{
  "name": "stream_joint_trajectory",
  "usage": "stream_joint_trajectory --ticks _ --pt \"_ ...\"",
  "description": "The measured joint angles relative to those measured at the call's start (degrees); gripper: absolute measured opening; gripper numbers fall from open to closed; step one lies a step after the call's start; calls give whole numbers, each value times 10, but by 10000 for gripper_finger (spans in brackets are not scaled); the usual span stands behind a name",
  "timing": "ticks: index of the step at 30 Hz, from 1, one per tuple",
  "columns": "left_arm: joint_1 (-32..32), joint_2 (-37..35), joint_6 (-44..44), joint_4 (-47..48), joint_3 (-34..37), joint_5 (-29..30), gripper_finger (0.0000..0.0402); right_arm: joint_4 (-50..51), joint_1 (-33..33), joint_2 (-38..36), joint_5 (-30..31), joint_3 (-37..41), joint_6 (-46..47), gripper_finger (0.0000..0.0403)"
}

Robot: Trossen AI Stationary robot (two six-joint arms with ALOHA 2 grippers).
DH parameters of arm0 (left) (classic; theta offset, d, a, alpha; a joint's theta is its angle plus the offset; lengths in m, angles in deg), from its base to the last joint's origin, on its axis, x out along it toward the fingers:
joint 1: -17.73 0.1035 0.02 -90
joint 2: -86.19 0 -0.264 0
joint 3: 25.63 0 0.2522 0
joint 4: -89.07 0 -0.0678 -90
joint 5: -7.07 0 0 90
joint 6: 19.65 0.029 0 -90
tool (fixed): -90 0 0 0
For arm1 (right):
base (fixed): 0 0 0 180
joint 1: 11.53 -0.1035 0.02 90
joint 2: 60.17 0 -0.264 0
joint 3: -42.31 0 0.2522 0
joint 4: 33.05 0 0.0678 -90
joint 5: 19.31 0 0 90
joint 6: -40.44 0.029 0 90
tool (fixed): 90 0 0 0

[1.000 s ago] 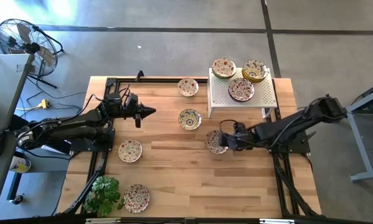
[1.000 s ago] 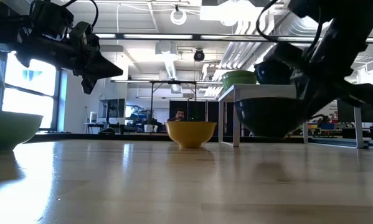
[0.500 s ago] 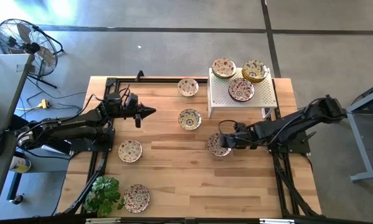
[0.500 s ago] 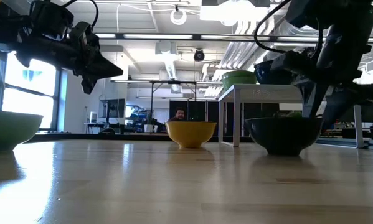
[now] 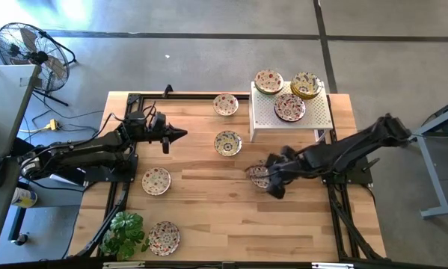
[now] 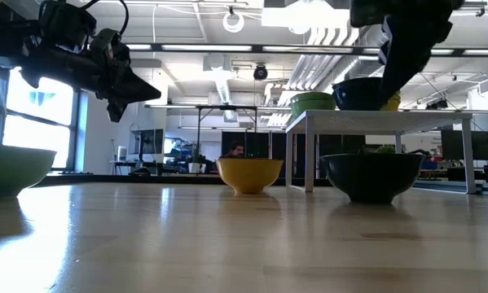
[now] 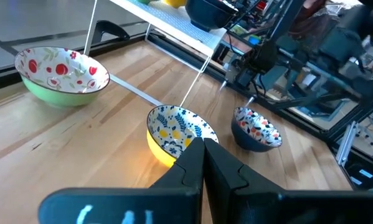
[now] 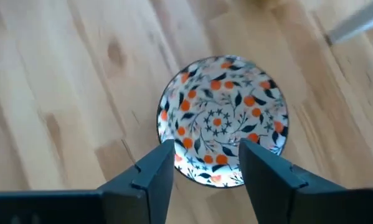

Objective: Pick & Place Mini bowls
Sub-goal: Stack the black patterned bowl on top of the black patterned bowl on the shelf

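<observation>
Right now, line by line:
Right pincer (image 5: 271,181): hangs over the middle of the wooden surface (image 5: 209,217), fingers (image 8: 150,174) spread apart and holding nothing.
Dark orange-flowered mini bowl (image 8: 223,129): sits flat on the surface directly under that pincer; in the right wrist view it shows between and beyond the two fingertips, clear of both.
Same bowl from above: much of it shows beside the pincer, the rest covered by the arm.
Low view: the bowl (image 6: 372,177) rests on the boards with the right arm lifted above it, the fingertips in sight below the frame's top.
Left pincer (image 5: 180,134): waits above the surface's left half, fingers pressed together, empty.
Blue-and-yellow mini bowl (image 7: 180,130): just ahead of the left fingertips, partly hidden by them.
White perforated stand (image 5: 313,116): at the far right, carrying three mini bowls (image 5: 289,107).
Other mini bowls (image 5: 156,181): scattered over the surface, well apart.
Bowl patterns from above: too small to read clearly.
</observation>
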Motion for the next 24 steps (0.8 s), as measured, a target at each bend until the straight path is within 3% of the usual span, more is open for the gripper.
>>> stream_joint_trajectory --ticks 7,15,19,24 --pt "0 0 0 0 0 6 0 -3 -25 112 -1 -35 -51 192" --pt "0 0 0 0 0 5 0 -32 -27 187 -9 -44 -80 238" --pt "0 0 0 0 0 3 0 -35 -27 216 4 -44 -94 227" --pt "0 0 0 0 0 3 0 -71 -22 247 -15 -44 -135 182"
